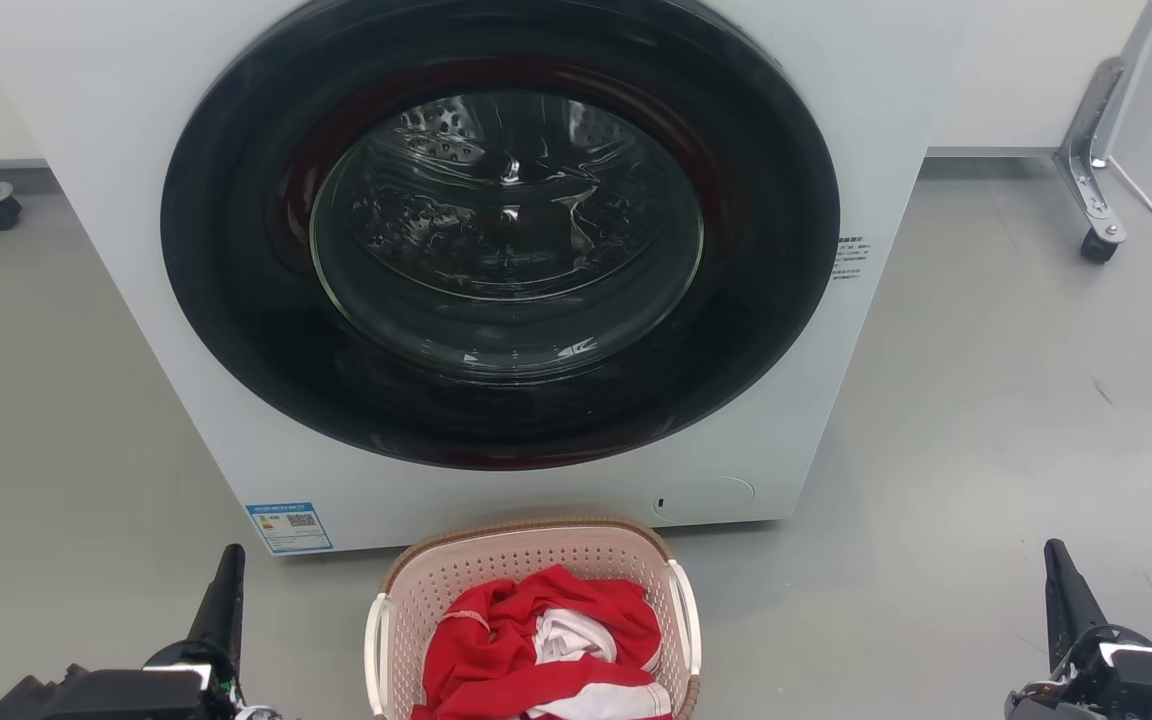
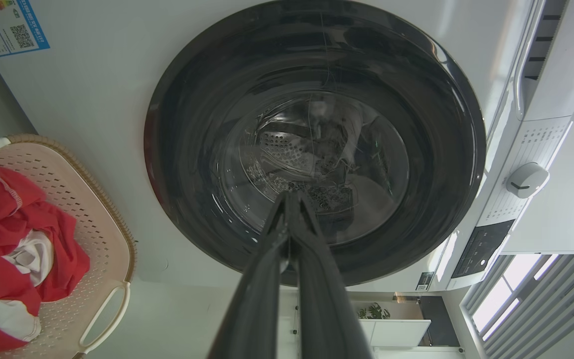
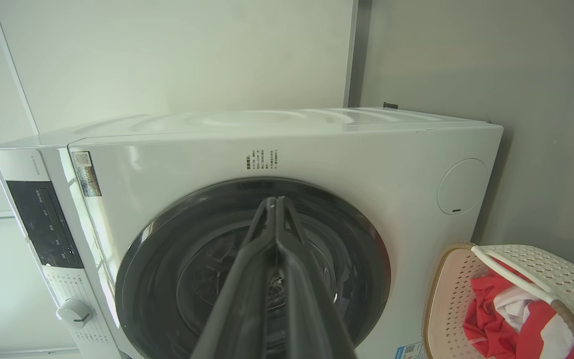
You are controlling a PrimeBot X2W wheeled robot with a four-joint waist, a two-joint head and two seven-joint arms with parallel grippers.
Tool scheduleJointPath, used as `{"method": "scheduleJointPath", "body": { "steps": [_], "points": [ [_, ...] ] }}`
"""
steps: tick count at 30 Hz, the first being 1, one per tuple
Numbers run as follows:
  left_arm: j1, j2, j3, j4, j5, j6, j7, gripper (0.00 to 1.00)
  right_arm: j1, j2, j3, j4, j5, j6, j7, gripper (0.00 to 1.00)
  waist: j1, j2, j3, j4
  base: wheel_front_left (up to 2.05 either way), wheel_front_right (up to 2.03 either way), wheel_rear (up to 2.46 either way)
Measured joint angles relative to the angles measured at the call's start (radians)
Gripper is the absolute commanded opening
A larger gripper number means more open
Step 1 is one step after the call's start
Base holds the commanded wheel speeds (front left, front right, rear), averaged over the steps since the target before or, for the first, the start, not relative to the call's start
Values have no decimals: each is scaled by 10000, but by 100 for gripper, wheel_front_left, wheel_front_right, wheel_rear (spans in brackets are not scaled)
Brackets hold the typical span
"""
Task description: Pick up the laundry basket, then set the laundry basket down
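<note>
Head view, laundry basket (image 1: 536, 570) by washer (image 1: 886, 120), maybe touching, floor (image 1: 986, 450) alongside.

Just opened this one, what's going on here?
Nothing is being handled yet. The laundry basket, holding red and white clothes, sits on the floor in front of the closed washing machine. The left pincer and right pincer are shut and empty on either side, clear of the basket.
</note>
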Motion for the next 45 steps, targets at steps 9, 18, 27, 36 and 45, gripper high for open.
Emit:
{"method": "scheduleJointPath", "body": {
  "steps": [9,18,27,36,45],
  "points": [
    [0,0,0,0,0,0,0,0,0,2,0,0,0,0,0,0,0,0,0,0,0,0,0],
    [0,0,0,0,0,0,0,0,0,2,0,0,0,0,0,0,0,0,0,0,0,0,0],
    [0,0,0,-2,0,0,-2,0,0,2,0,0,0,0,0,0,0,0,0,0,0,0,0],
    [0,0,0,-2,0,0,-2,0,0,2,0,0,0,0,0,0,0,0,1,0,0,0,0],
    [0,-2,0,-4,0,0,-2,0,0,2,0,-2,2,0,0,0,0,0,2,0,0,0,0]
  ]
}}
